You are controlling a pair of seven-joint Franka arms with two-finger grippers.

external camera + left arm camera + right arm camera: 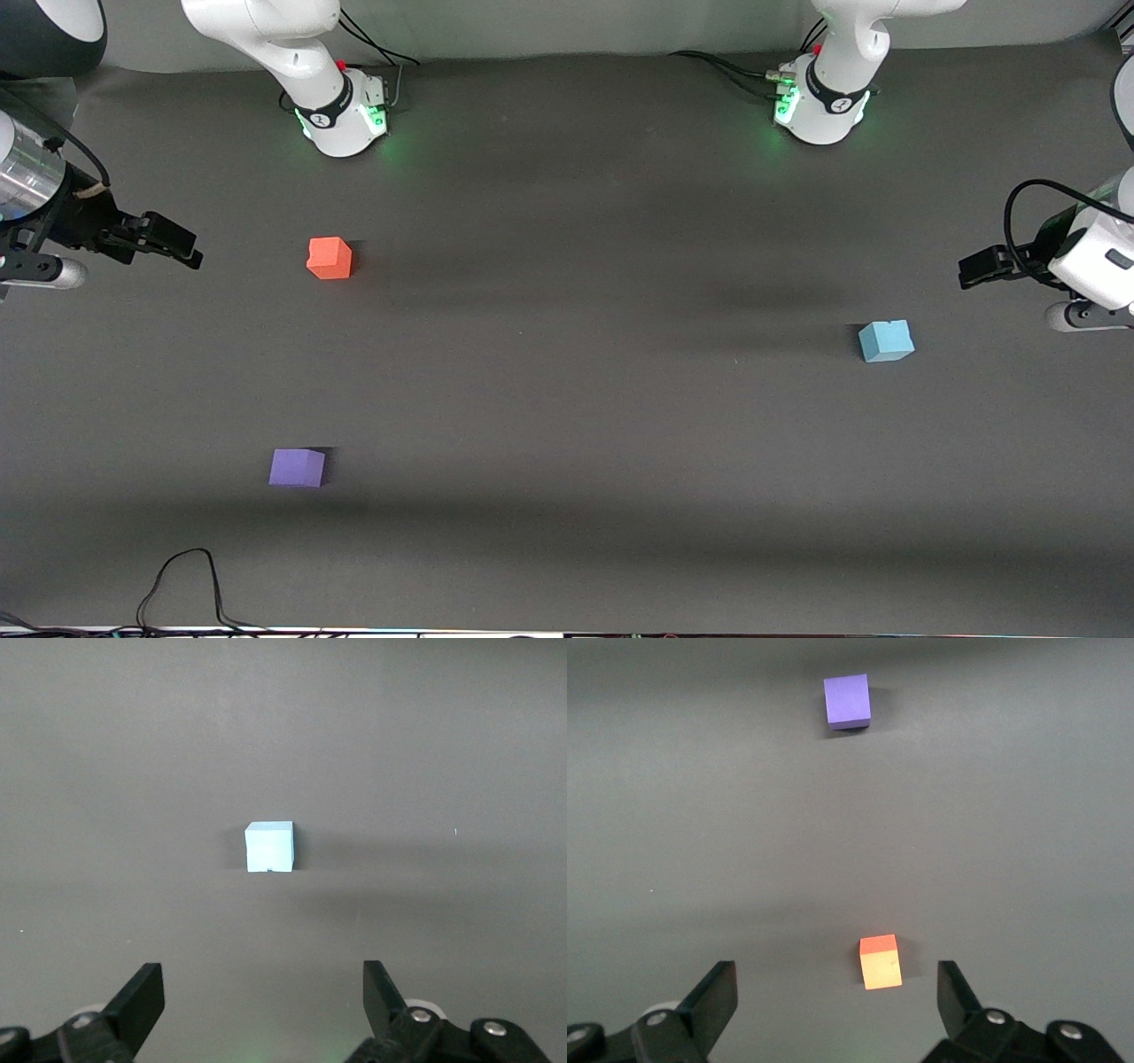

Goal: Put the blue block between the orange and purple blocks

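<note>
The light blue block (886,341) (269,847) rests on the dark table toward the left arm's end. An orange block (330,258) (881,962) sits toward the right arm's end, and the purple block (297,467) (848,701) lies nearer the front camera than it. My left gripper (967,270) (264,992) hangs open and empty in the air at the table's end, high above the tabletop. Open and empty too, my right gripper (190,252) (837,992) hovers at its own end, high above the table.
Both arm bases (341,111) (819,102) stand along the table's edge farthest from the front camera. A black cable (190,585) loops on the table near the front edge, by the purple block.
</note>
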